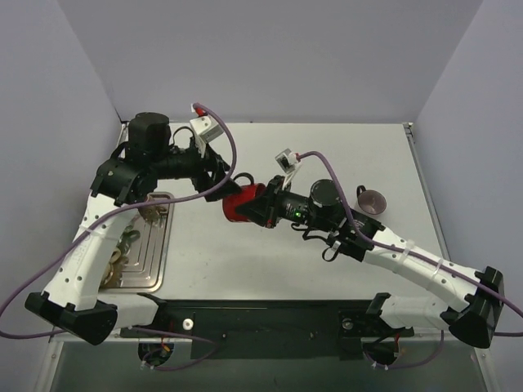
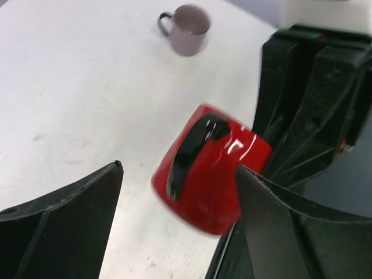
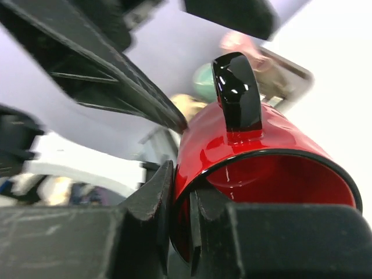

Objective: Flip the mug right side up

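I find the red mug (image 1: pixel 241 204) tipped on its side over mid-bench (image 1: pixel 270 261), handle uppermost. My right hand (image 3: pixel 180 200) is clamped on its rim, one finger inside, one outside. My left hand (image 2: pixel 179 170) stands open, its fingers either side of the mug.

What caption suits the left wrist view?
Left jaws open around the red mug, held at its rim by the right jaws; grey mug upright beyond.
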{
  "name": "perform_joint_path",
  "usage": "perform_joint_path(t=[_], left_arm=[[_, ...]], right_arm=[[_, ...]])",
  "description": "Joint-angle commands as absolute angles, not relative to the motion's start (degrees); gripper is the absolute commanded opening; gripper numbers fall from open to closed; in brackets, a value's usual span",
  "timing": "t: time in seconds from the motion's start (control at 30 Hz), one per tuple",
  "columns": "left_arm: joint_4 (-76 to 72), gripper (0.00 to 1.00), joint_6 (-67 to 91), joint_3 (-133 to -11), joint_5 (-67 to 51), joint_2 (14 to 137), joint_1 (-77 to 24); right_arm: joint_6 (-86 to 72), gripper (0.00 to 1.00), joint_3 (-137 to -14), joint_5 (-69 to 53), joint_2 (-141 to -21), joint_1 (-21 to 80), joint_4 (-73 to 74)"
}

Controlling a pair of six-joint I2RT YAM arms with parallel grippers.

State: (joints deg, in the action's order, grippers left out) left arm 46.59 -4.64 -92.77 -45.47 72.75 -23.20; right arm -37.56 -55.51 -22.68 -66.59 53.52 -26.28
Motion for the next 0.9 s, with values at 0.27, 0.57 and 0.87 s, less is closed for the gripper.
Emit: perform_joint_path(t=[0.27, 0.57, 0.87], left_arm=[[55.02, 0.9, -29.5, -86.76, -0.81, 72.85, -20.4], [48.87, 0.9, -38.05, -75.86, 1.58, 75.14, -14.15], [48.25, 0.85, -52.26, -69.71, 2.46, 82.17, -10.11]], right_arm=[[-15.57, 0.0, -71.79, 8.35, -80.76, 34.48, 23.02], [-13.8, 0.0, -76.38, 7.74, -97.9, 25.14, 25.05], [-14.85, 0.0, -73.92, 5.72, -102.04, 21.27, 25.4]])
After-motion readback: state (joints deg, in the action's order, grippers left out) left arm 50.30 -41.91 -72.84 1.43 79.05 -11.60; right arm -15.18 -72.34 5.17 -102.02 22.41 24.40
